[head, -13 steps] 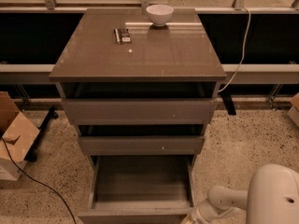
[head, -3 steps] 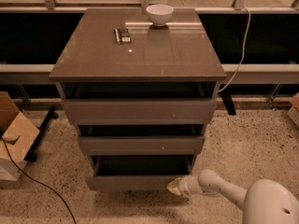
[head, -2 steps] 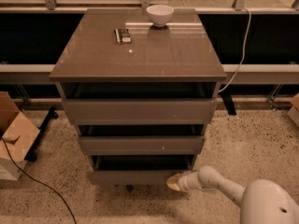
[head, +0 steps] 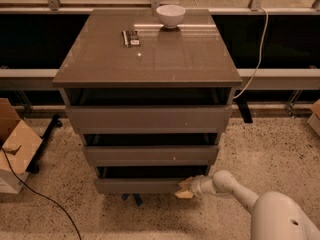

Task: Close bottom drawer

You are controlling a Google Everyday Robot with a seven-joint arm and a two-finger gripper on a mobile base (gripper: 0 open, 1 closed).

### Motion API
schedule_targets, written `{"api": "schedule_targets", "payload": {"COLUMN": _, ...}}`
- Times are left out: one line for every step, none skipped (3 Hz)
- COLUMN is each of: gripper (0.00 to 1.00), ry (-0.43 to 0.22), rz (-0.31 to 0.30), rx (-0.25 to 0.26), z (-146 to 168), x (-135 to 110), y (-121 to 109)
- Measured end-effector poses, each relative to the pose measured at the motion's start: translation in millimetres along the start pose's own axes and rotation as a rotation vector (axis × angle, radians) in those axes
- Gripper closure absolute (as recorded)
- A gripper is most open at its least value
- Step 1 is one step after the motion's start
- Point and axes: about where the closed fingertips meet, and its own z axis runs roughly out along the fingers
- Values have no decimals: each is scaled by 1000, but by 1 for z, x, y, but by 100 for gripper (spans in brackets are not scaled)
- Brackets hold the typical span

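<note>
a cardboard box (head: pixel 15 146) sits at 9 o'clock on the speckled floor (head: pixel 280 149). the bottom drawer (head: pixel 137 185) is at 6 o'clock, almost fully in the cabinet (head: pixel 150 59), long axis left to right, flat front facing me. the gripper (head: pixel 185 188) touches its right end near 5 o'clock; i can't tell how open it is.
</note>
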Motion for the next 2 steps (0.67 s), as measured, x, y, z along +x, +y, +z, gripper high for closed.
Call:
{"api": "schedule_targets", "payload": {"gripper": 0, "ry": 0, "rz": 0, "rx": 1, "z": 0, "x": 0, "y": -1}}
{"api": "schedule_targets", "payload": {"gripper": 0, "ry": 0, "rz": 0, "rx": 1, "z": 0, "x": 0, "y": -1}}
